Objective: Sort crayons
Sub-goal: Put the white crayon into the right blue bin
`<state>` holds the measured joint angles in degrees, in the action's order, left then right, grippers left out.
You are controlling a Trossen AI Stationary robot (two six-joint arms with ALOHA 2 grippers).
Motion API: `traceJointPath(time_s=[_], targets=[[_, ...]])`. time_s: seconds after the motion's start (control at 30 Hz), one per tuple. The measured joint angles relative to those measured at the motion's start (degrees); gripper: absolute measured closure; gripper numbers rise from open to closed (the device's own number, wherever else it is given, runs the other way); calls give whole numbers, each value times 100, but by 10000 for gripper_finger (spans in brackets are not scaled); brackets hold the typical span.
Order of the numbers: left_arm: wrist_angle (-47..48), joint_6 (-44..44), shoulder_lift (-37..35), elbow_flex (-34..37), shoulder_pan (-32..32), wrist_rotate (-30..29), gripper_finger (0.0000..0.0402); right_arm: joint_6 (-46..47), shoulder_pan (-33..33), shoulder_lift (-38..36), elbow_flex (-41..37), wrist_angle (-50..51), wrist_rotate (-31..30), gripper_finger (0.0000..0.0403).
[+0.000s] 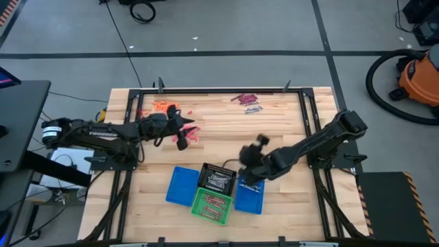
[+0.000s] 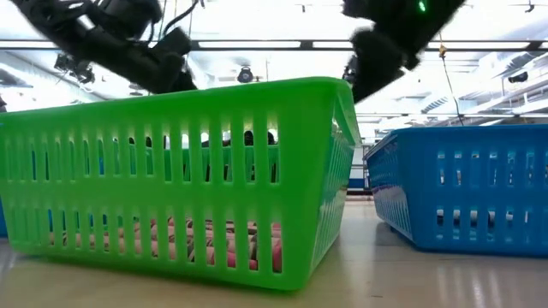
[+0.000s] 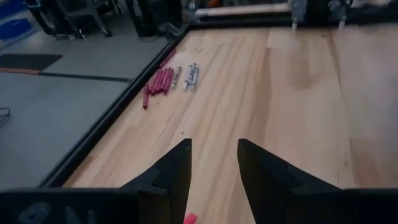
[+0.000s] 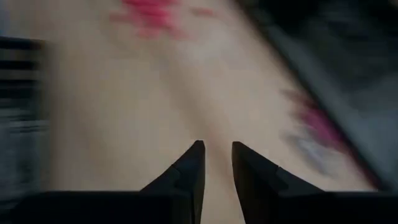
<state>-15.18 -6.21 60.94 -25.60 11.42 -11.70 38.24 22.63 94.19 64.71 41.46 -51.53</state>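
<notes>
Crayons lie in loose heaps on the wooden table: reddish ones [image 1: 191, 134] left of centre, orange ones [image 1: 162, 105] at the far left, and maroon and silvery-grey ones [image 1: 247, 100] at the far edge, the maroon [image 3: 158, 81] and grey [image 3: 189, 75] also showing in the left wrist view. My left gripper [image 1: 183, 137] hovers over the reddish heap, open [image 3: 214, 163] with nothing between its fingers. My right gripper [image 1: 258, 142] hangs above the table's middle, beyond the baskets, open and empty [image 4: 217, 163]. More crayons [image 2: 214, 244] lie in the green basket [image 2: 171, 171].
Four mesh baskets stand together near the front edge: a blue one [image 1: 181, 185], a black one [image 1: 217, 179] holding grey crayons, the green one [image 1: 211, 205], and a second blue one [image 1: 250, 196]. A black metal frame [image 1: 219, 90] runs around the table's edges. Bare wood lies right of centre.
</notes>
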Motion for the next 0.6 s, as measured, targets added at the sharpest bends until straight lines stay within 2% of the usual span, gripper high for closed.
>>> traceJointPath(time_s=[0.1, 0.27, 0.43, 0.6], targets=[[652, -246, 299, -551, 28, 97, 260, 1121, -83, -255, -451, 705, -545, 316], [1161, -589, 1089, -1484, 296, 614, 260, 2405, -187, -714, -1406, 575, -603, 316], [1238, -840, 2017, -2301, 636, 1148, 260, 2680, -207, -1006, -2007, -110, -633, 316], [1781, -866, 2982, -3368, 850, 1472, 260, 2973, -205, -1248, -2319, 36, -980, 318]])
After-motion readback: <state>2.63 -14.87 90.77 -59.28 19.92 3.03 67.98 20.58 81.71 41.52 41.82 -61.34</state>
